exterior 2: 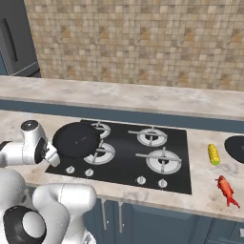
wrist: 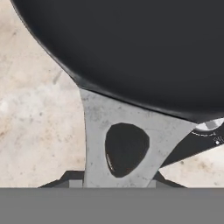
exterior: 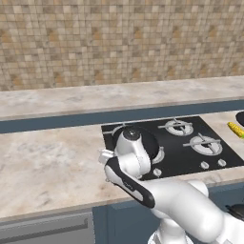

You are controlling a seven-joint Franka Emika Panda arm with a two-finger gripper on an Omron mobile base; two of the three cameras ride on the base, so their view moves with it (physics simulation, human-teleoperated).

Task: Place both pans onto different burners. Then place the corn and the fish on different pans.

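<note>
The gripper clamps the grey handle of a round black frying pan over the cooktop's left burners. At three o'clock, the right base view adds the red-orange fish beside the yellow corn cob.

Cooktop sits in the counter, 4 burners on it. 1 pan over the cooktop's left side, partly over the front-left burner and reaching toward the rear-left one. Right of the cooktop on the counter: corn, fish in front of it, 2nd pan right of the corn.
</note>
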